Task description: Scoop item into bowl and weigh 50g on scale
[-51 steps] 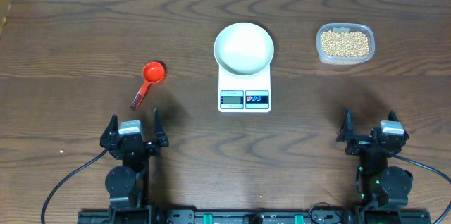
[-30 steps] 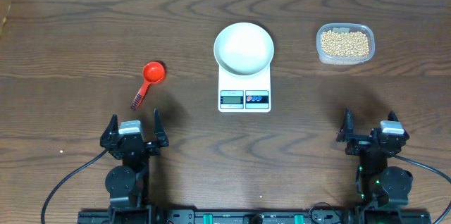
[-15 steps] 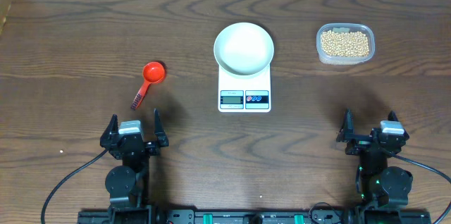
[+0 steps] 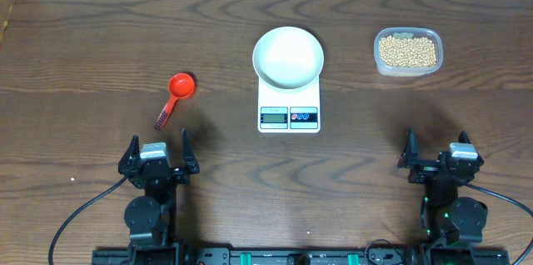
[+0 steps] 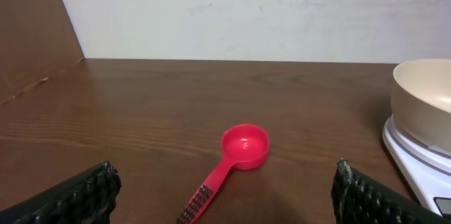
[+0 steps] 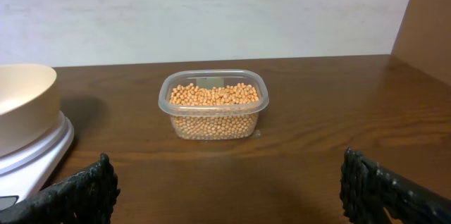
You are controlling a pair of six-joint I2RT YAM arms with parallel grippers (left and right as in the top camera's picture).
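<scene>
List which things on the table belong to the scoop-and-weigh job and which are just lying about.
For the job:
- beans in the clear tub
- red scoop
- bowl, sitting on the scale

Not part of it:
- brown panel at the table's left edge
- tiny white speck on the wood

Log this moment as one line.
phase: not started | left hand: open, empty | right hand: open, empty | red scoop: on table | bowl: empty, on scale | soybeans: in tub
</scene>
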